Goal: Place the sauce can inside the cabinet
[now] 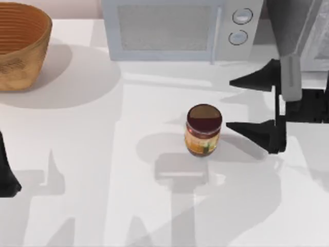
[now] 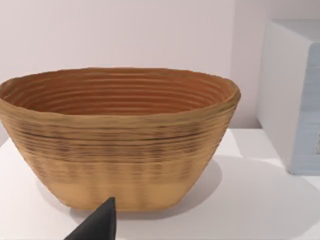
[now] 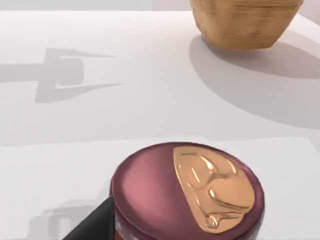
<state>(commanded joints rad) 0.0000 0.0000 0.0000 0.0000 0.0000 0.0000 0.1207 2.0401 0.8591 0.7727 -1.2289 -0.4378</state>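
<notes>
white tabletop (image 1: 103,154), top view: sauce can (image 1: 203,130) stands upright right of centre, in front of the white microwave (image 1: 175,28). right gripper (image 1: 234,103) sits just right of the can, fingers spread wide, not touching it. woven basket (image 1: 20,43) at far left corner. cabinet (image 1: 303,31) partly seen at far right. left arm (image 1: 6,175) parked at left edge; its finger state cannot be told. left wrist view: basket (image 2: 120,135) close ahead. right wrist view: can's maroon top (image 3: 187,192) near one fingertip (image 3: 95,225).
</notes>
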